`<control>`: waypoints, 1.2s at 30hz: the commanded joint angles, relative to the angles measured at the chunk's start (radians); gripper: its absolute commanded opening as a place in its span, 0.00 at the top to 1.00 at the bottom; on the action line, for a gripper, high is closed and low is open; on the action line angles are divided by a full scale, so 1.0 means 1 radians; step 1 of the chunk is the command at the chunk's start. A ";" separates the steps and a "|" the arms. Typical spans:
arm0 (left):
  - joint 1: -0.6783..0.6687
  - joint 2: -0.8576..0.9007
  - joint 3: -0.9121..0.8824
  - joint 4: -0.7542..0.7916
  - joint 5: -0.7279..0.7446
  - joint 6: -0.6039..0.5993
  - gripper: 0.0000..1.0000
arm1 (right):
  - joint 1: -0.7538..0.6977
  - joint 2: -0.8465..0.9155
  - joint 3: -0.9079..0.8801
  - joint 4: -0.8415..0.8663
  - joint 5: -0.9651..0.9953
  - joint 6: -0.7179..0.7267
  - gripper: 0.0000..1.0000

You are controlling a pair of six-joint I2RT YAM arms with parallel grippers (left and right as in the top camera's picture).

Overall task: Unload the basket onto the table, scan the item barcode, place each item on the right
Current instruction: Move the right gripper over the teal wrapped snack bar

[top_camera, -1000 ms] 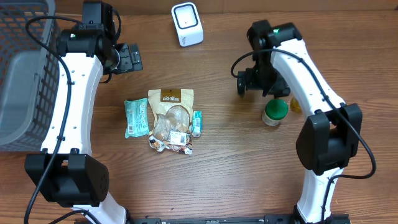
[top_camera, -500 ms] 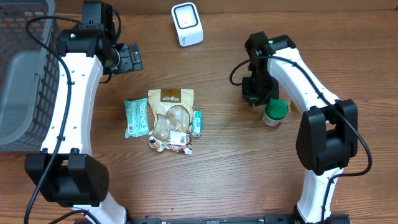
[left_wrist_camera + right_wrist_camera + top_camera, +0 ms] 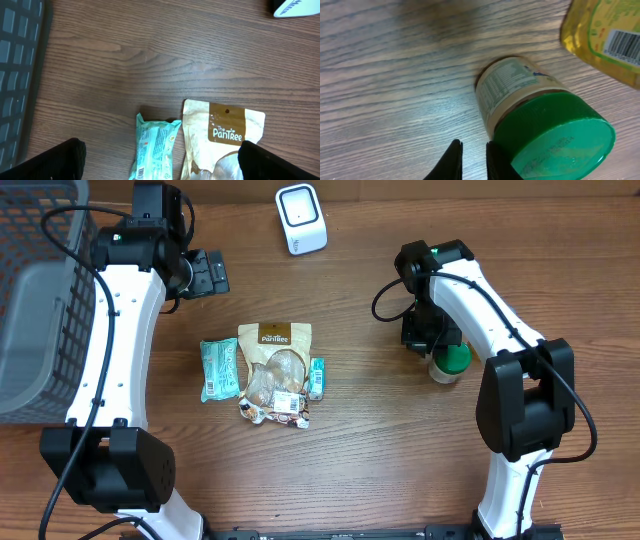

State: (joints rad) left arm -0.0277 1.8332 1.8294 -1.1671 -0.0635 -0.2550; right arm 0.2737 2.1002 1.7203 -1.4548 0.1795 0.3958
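Note:
A jar with a green lid (image 3: 449, 361) (image 3: 540, 120) stands at the table's right. My right gripper (image 3: 430, 332) (image 3: 474, 145) is beside it on its left; the jaws are nearly together with nothing between them, and one finger (image 3: 495, 155) touches the lid's edge. A yellow bottle (image 3: 610, 40) with a barcode lies just beyond the jar. The white scanner (image 3: 301, 218) (image 3: 295, 6) sits at the back centre. My left gripper (image 3: 205, 273) (image 3: 162, 160) hangs open above a teal packet (image 3: 219, 368) (image 3: 155, 147) and a Pantree pouch (image 3: 276, 370) (image 3: 222, 145).
A dark mesh basket (image 3: 40, 300) (image 3: 17, 75) stands at the left edge. A small teal bar (image 3: 317, 377) lies against the pouch's right side. Bare wood lies between the pouch and the jar.
My right gripper went from open to shut and moved toward the front right, up against the jar. The jar shifted slightly to the right. The left arm stayed still.

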 commanded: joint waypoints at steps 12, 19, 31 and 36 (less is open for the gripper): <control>-0.006 -0.008 0.012 0.000 0.002 -0.003 0.00 | -0.011 -0.019 -0.005 -0.032 0.064 0.050 0.79; -0.006 -0.008 0.012 0.000 0.002 -0.003 0.01 | 0.035 -0.019 -0.005 0.042 -0.305 -0.032 0.71; -0.006 -0.008 0.012 0.000 0.002 -0.003 0.01 | 0.293 -0.019 -0.005 0.287 -0.458 -0.034 0.06; -0.006 -0.008 0.012 0.000 0.002 -0.003 0.00 | 0.413 -0.019 -0.005 0.312 -0.165 0.140 0.00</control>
State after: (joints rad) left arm -0.0277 1.8332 1.8294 -1.1667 -0.0635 -0.2554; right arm 0.6357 2.1002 1.7199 -1.1473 -0.1745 0.4248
